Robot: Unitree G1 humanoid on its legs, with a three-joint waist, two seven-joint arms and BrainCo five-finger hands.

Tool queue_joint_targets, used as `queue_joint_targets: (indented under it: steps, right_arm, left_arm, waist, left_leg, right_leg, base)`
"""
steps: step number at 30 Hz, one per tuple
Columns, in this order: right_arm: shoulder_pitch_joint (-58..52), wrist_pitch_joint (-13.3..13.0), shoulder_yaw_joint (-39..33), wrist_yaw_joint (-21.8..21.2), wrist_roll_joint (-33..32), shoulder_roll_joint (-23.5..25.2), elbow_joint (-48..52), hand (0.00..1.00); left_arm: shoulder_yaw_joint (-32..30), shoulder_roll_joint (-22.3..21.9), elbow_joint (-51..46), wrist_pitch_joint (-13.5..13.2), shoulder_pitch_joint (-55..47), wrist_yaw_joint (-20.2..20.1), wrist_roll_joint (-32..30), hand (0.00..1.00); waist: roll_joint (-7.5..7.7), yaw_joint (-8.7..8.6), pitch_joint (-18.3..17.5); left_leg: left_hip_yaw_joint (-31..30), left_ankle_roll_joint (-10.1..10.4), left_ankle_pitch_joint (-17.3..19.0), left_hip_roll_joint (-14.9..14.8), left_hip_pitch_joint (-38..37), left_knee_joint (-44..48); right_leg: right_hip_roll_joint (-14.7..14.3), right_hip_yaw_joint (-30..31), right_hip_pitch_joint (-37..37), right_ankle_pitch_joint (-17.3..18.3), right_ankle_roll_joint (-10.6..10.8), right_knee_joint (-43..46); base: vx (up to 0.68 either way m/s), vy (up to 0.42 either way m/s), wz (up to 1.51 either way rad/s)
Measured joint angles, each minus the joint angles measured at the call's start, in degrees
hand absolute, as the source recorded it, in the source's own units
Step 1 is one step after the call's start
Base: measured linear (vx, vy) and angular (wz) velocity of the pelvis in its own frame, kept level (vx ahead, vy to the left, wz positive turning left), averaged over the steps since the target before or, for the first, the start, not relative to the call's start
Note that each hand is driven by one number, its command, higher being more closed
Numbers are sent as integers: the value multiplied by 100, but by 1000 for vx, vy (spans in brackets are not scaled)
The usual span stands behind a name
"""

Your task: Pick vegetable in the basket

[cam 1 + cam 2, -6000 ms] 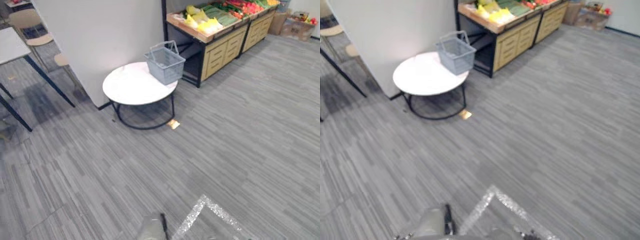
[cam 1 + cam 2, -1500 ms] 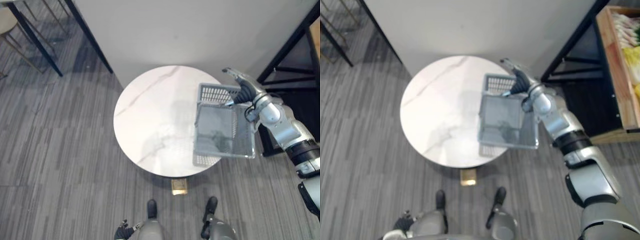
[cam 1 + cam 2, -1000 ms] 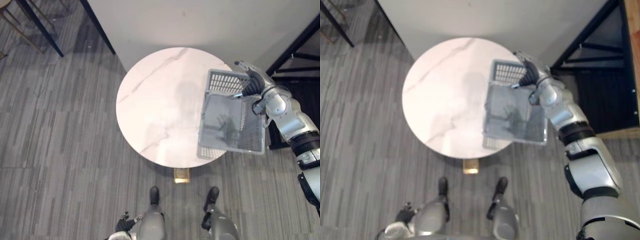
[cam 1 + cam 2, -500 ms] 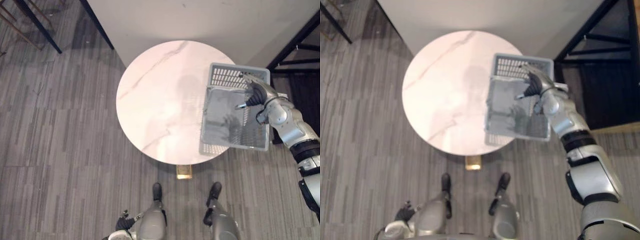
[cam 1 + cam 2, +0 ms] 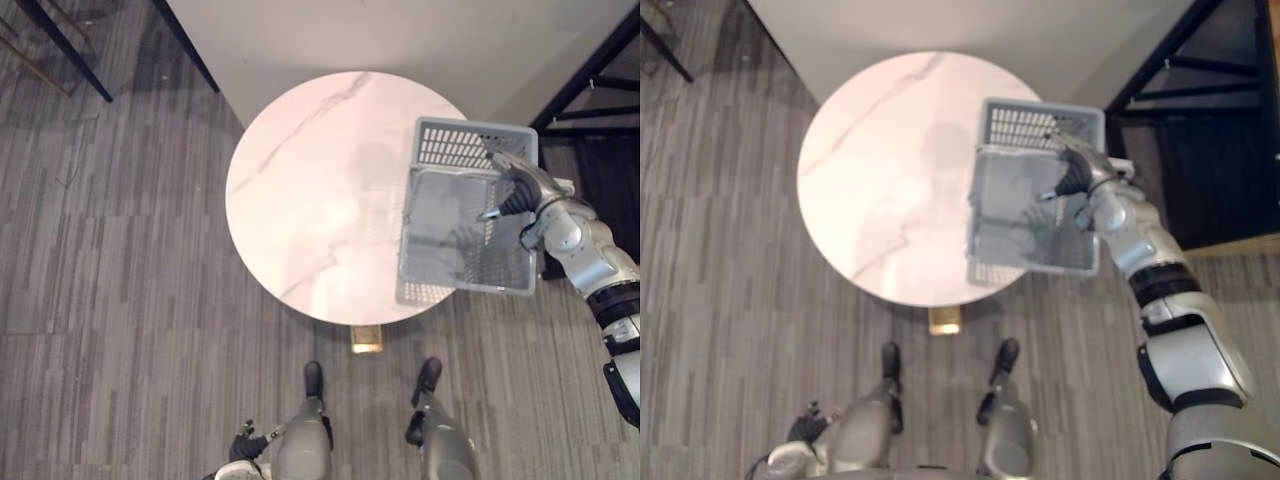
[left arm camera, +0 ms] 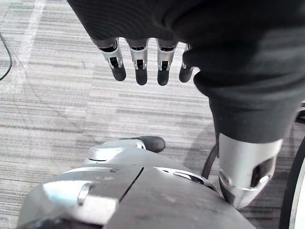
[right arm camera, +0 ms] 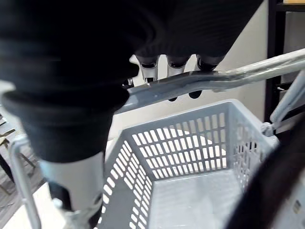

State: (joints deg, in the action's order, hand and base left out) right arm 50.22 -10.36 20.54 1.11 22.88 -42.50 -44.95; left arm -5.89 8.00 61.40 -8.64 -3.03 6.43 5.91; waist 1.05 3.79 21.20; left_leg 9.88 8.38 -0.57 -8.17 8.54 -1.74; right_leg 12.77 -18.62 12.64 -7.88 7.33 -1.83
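The handle (image 7: 190,82) crosses the right hand's (image 5: 513,190) fingers (image 7: 148,67) and hides most of their tips, the hand's dark cover blocks the basket's (image 5: 466,215) near side, the basket hides the table's (image 5: 310,190) right edge, and the black frame (image 5: 590,68) is cut off.

I count one round white marble-look table (image 5: 310,190) and one grey slotted plastic basket (image 5: 470,145). One small tan square plate (image 5: 366,340) lies on the floor. There are two robot hands, the left hand (image 6: 139,67) and the right hand (image 5: 515,195).
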Motion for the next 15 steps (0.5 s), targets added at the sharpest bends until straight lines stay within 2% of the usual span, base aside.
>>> queue_joint_targets:
  steps: [2, 15]
  right_arm:
    - [36, 5, -29, 34, 192, -52, -157, 0]
    - [403, 43, -448, 148, 201, -50, -788, 0]
  left_arm:
    - [5, 2, 3, -2, 0, 0, 0, 0]
    - [69, 16, -4, -16, 1, 9, 1, 0]
  waist:
    - [-1, -9, 0]
    - [-8, -35, 76]
  left_leg:
    - [-22, -11, -8, 29, 26, 0]
    - [-104, -95, -74, 127, 229, -8]
  right_leg:
    - [30, -14, 14, -6, 8, 0]
    - [116, -40, 183, -131, -56, -1]
  base:
    - [0, 15, 5]
    - [-5, 10, 3]
